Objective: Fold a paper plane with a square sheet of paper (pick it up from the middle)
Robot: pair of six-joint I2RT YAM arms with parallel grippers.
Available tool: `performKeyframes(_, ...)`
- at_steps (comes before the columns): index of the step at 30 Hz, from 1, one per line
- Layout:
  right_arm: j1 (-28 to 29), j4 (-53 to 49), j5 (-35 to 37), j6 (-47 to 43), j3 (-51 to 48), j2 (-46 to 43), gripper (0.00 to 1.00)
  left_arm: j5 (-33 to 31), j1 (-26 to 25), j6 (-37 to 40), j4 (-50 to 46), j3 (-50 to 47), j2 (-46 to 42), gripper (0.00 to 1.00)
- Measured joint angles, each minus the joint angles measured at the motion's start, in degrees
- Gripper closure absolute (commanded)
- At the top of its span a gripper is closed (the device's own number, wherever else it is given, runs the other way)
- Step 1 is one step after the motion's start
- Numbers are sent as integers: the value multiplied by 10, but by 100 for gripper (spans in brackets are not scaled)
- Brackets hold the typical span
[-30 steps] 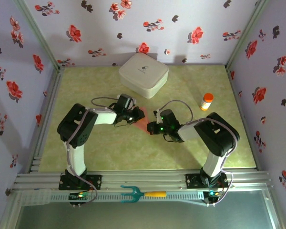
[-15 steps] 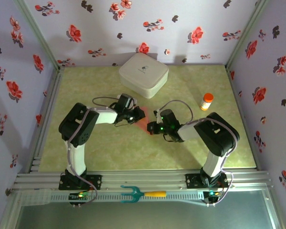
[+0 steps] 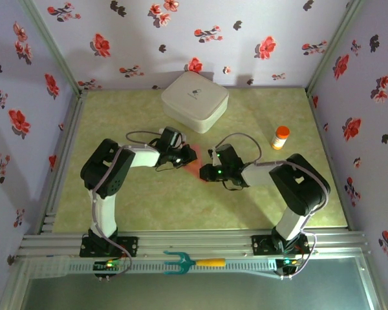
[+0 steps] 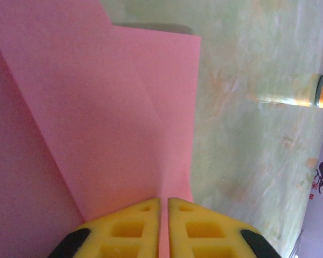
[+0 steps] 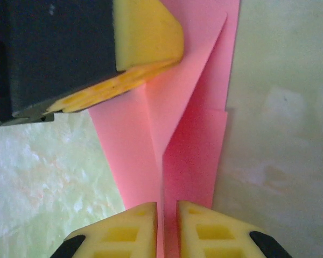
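Mid-fold: left gripper (image 4: 164, 200) resting on pink paper (image 4: 97, 107) at crease; right gripper (image 5: 167, 203) straddles fold, barely parted, hold unclear. Next: flatten crease against bench (image 4: 247, 134) without slipping.

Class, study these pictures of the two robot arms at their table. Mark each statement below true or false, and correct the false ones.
1. The paper is pink and has folds in it. True.
2. The white box sits on top of the paper. False: it stands apart from the paper, farther back on the table.
3. The left gripper is shut on an edge of the paper. False: it rests on the paper, slightly open.
4. The bottle has a blue cap. False: its cap is orange.
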Motion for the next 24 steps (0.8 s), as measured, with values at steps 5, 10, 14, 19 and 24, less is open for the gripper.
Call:
performKeyframes(5, -15, -46, -21, 3, 16, -4, 85, 0, 0, 0, 0, 0, 0, 87)
performKeyframes(10, -18, -63, -45, 12, 17, -4, 90, 2, 0, 0, -1, 1, 0, 87)
performKeyframes(14, -18, -73, -49, 13, 17, -4, 90, 5, 0, 0, -2, 1, 1, 87)
performKeyframes(19, -18, -70, -60, 27, 15, 6, 89, 7, 0, 0, -2, 1, 1, 87)
performKeyframes(24, -18, -66, -70, 35, 14, 9, 86, 8, 0, 0, -2, 1, 1, 87)
